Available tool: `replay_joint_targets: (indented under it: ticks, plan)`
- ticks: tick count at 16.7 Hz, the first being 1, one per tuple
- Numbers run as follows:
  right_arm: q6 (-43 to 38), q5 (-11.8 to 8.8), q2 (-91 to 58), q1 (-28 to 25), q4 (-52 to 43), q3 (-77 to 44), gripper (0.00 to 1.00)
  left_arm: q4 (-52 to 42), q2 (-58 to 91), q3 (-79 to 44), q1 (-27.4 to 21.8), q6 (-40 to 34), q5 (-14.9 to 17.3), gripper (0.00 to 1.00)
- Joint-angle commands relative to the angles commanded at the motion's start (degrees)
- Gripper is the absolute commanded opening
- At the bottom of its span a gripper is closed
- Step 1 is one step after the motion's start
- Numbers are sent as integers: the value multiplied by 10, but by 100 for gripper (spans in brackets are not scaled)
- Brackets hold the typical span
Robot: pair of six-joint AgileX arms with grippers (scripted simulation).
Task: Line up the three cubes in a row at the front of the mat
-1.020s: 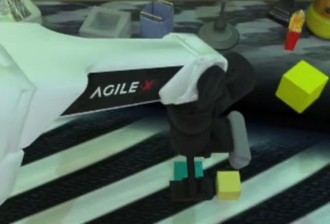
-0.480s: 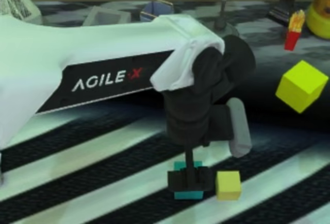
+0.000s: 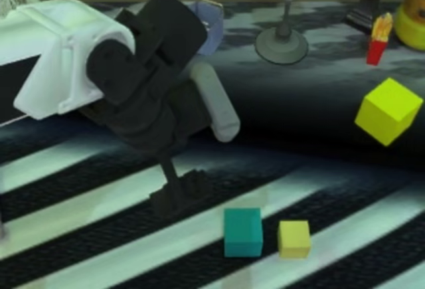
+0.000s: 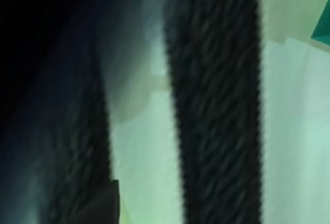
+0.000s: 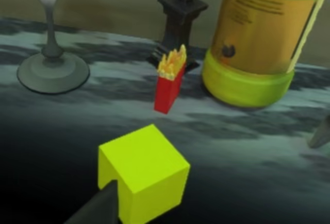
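Teal cube sits flat on the striped mat near its front edge, with the small pale yellow cube just beside it on the right, a narrow gap between them. That reads as two of three in the row. Top view: my left gripper hangs above the mat to the left of the teal cube, clear of it, nothing between the fingers; how wide they stand I cannot tell. Large lime-yellow cube is well apart, off the mat on the dark mottled cloth at the right, so it is my judgement that it goes next, to the row's right end. Behind it: a fries carton, a glass stem base, a blue basket.

Left wrist view: only mat stripes and a sliver of teal at one corner.

Right wrist view: lime-yellow cube ahead, one dark finger overlapping it in view only, still well away from it; the other finger is out of frame, so grip state unknown. Yellow bottle stands behind the fries.
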State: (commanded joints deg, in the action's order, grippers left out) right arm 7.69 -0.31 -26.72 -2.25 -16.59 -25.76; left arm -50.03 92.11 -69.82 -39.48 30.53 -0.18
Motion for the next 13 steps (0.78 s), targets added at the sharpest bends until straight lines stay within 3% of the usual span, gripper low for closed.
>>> replay_joint_targets:
  ticks: [13]
  plan:
    - [201, 9, -818, -32, -439, -665, 100, 352, -710, 566, 317, -224, -5, 100]
